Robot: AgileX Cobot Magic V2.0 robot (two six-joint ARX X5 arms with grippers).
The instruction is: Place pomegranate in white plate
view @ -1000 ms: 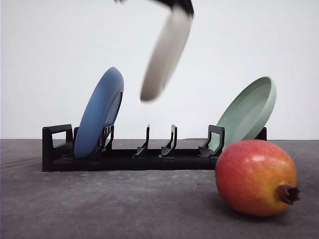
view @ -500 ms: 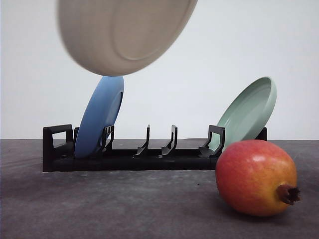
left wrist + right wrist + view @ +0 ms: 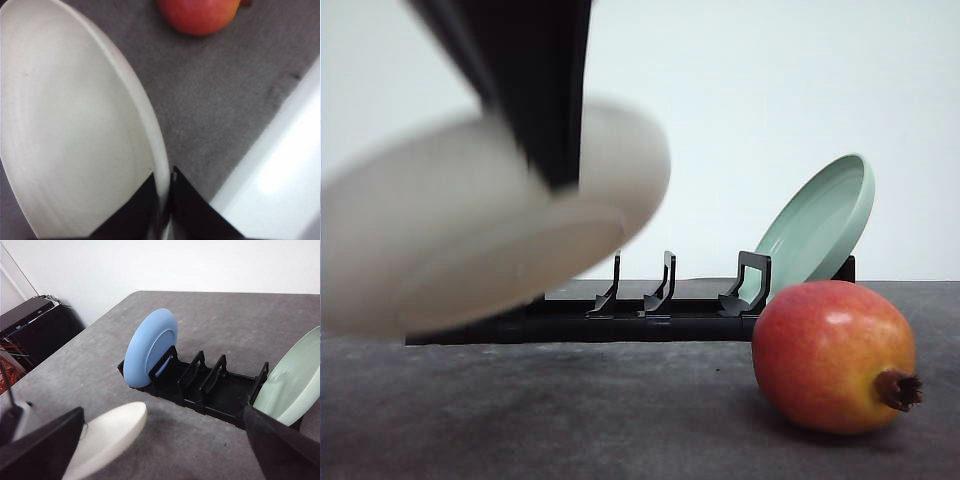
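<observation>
A dark grey textured bench [image 3: 570,420] is backed by a plain white wall [image 3: 770,100]. In the right wrist view, a black cabinet [image 3: 35,322] is seen beside the bench, against the wall.

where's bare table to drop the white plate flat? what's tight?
Free: the grey table in front of the black rack, to the left of the pomegranate, under the white plate held by the left gripper. Tight: the right front, where the pomegranate sits close before the green plate; behind, the rack with the blue plate.
</observation>
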